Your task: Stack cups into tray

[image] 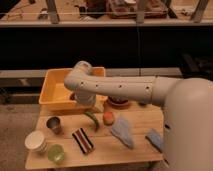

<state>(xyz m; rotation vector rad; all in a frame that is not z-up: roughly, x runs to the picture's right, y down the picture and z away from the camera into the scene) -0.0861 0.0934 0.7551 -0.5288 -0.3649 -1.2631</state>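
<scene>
The yellow-orange tray stands at the back left of the wooden table. The grey metal tumbler stands in front of it. The white ribbed cup and the light-green cup stand at the table's front left corner. All three cups are upright, apart from each other and outside the tray. My arm bends over the tray's right part. My gripper hangs at the tray's front right edge, above the table, mostly hidden by the arm. It is apart from the cups.
A green curved vegetable, an orange item and a dark striped packet lie mid-table. A grey-blue cloth and a blue sponge lie to the right. A dark red dish sits behind them.
</scene>
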